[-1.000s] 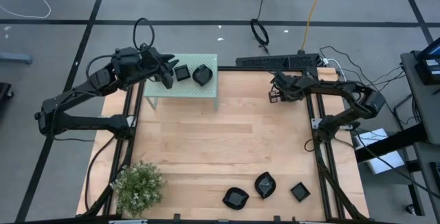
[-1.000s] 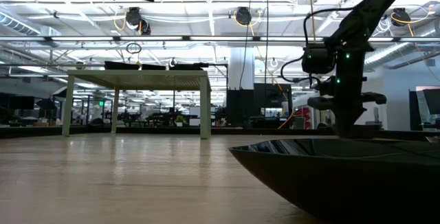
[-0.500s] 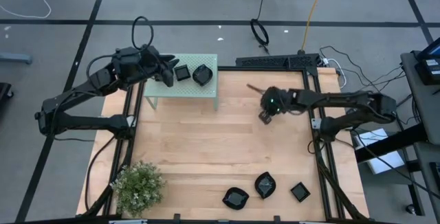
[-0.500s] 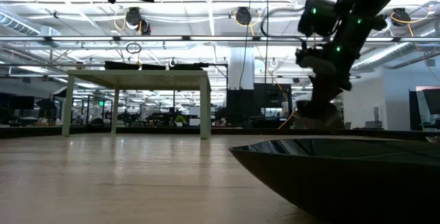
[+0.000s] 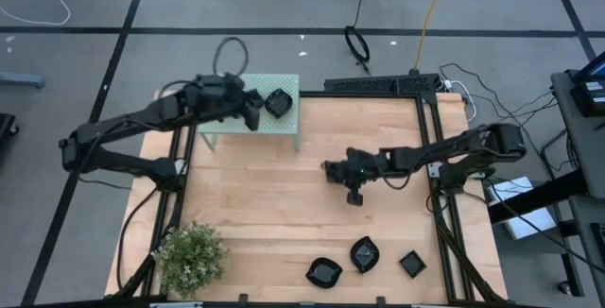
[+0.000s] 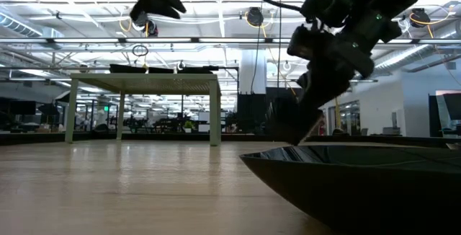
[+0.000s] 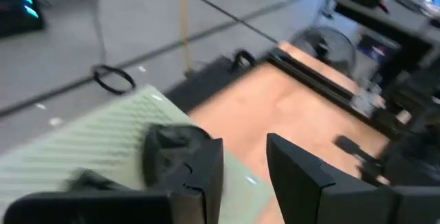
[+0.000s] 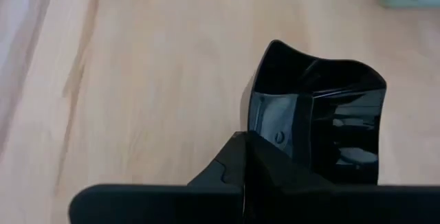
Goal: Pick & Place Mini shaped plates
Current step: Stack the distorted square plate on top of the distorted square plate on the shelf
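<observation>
Wooden boards made up the table (image 5: 284, 204), with a grey floor around it and a bright hall behind in the low view. At the far left corner stood a pale green stand (image 5: 248, 128) carrying a leaf-shaped plate (image 5: 278, 101); the left claw (image 5: 251, 110) hovered just beside that plate, fingers apart and nothing visible between them. Three more plates (image 5: 362, 254) lay in a row along the near edge, close to a small plant (image 5: 192, 254).

Mid-table, the right claw (image 5: 354, 187) was clamped on the rim of a square plate (image 8: 315, 124), carried clear of the boards.

These dishes looked light, rigid and glossy, so probably slippery and liable to chip if dropped. A pinch across the raised rim, one finger inside and one outside, seemed the sensible hold.

Only the right wrist view showed that grip plainly: the plate's inner wall and corner stood just past the fingers (image 8: 240, 162). From overhead the held plate merged with the dark arm. Level with the table, one near plate (image 6: 360, 184) filled the foreground, and the right claw hung tilted above it.
</observation>
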`<state>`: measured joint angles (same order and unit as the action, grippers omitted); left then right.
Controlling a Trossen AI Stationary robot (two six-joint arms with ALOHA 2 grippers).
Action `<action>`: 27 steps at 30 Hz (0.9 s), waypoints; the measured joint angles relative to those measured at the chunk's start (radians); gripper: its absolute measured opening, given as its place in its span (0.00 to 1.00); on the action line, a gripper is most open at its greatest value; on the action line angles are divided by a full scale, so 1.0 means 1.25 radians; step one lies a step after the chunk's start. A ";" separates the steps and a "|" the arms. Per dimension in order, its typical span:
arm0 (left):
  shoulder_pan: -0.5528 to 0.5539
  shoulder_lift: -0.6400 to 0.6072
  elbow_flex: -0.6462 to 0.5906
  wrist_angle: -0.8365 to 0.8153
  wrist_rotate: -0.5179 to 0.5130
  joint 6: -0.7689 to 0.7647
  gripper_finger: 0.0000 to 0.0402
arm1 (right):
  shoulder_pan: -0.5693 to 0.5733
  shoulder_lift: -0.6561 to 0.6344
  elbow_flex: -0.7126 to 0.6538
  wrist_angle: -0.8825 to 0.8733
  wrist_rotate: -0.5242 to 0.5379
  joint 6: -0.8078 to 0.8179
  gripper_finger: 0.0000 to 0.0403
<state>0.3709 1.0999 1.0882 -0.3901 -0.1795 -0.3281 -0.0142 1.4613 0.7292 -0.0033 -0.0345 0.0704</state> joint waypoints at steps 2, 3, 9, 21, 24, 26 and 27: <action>-0.022 0.025 0.000 0.002 0.020 -0.013 0.29 | 0.019 0.021 -0.001 0.022 0.001 -0.070 0.00; -0.035 0.037 0.000 0.009 0.028 -0.018 0.29 | 0.027 0.033 -0.001 0.045 0.003 -0.101 0.00; -0.120 0.094 0.000 0.095 0.068 -0.010 0.29 | 0.051 0.073 0.000 0.109 0.011 -0.198 0.01; -0.235 0.167 0.000 0.110 0.080 0.075 0.29 | 0.050 0.050 0.000 0.125 0.050 -0.177 0.26; -0.259 0.204 0.000 0.085 0.090 0.118 0.29 | 0.050 0.008 0.000 0.113 0.051 -0.139 0.31; -0.276 0.236 0.000 0.081 0.097 0.170 0.29 | 0.048 -0.025 0.000 0.104 0.053 -0.127 0.33; -0.284 0.251 0.000 0.081 0.100 0.199 0.29 | 0.048 -0.047 0.000 0.091 0.059 -0.126 0.33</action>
<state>0.0159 1.4131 1.0878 -0.2889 -0.0545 -0.0796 0.0463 1.4029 0.7292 0.1100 0.0396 -0.0867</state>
